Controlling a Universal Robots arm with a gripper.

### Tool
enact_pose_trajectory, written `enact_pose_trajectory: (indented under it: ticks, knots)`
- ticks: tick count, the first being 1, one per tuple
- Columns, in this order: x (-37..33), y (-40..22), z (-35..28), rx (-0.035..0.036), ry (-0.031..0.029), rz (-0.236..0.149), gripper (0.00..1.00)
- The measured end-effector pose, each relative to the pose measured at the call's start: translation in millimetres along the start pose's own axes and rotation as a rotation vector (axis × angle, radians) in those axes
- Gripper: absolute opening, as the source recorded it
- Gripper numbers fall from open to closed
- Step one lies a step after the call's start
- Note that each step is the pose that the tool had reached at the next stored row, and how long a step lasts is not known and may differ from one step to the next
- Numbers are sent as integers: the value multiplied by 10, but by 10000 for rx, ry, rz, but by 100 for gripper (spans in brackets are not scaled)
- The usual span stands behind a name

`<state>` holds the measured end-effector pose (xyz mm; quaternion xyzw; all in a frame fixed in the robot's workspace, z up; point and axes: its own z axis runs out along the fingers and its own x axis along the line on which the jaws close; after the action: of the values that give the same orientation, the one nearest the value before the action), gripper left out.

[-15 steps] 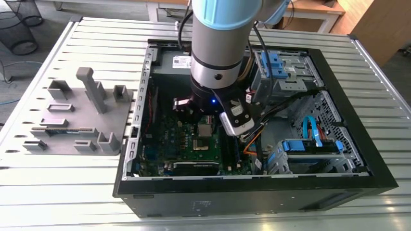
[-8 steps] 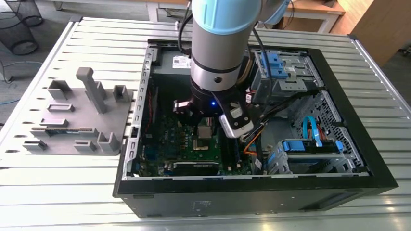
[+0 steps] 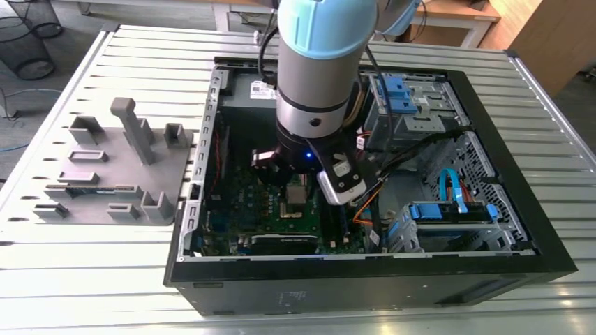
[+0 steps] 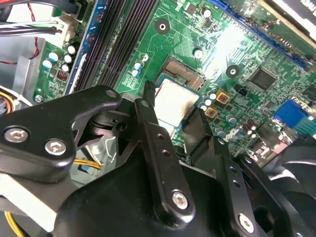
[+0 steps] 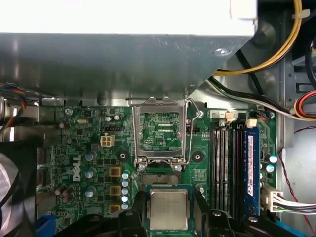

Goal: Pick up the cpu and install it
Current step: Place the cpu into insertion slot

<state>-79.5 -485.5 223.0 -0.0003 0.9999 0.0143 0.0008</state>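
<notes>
Pickup looks done and seating remains: at the centre of the exterior view the gripper [image 3: 294, 187] is down inside the computer case [image 3: 373, 286], fingers [image 5: 139, 210] narrowed on the cpu [image 5: 168, 210], which sits just beside the socket [image 4: 180, 74] with its hinged frame [image 5: 160, 131] raised.

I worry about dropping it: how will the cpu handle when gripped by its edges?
The cpu looks like a thin, flat plate with a metal top, so it is probably stiff and light. Its smooth silver top and thin edges could be slippery, offering little to hold. Flat and square, it should not roll.
</notes>
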Motion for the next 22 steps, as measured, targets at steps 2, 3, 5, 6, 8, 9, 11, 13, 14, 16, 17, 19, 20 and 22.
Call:
enact_pose_trajectory:
  ticks: [2, 3, 5, 6, 8, 9, 11, 13, 14, 16, 17, 19, 20, 22]
  knots:
    - [0, -2, 23, 2, 1, 0, 47]
    - [0, -4, 34, 1, 0, 0, 47]
    - [2, -9, 50, 4, 2, 0, 47]
    - [3, -13, 58, 4, 1, 0, 47]
    - [5, -17, 76, 1, 0, -1, 47]
    - [5, -18, 85, 0, 0, 0, 47]
    - [6, -23, 102, 3, 1, 0, 47]
    - [7, -26, 120, 1, 0, 0, 47]
    - [7, -27, 127, 2, 0, 0, 47]
    - [9, -27, 142, 7, 0, -1, 47]
    - [14, -28, 149, 8, 1, 0, 47]
    - [27, -28, 163, 12, 1, 0, 47]
    - [36, -29, 168, 16, 1, -1, 47]
    - [52, -28, 176, 17, -9, 0, 47]
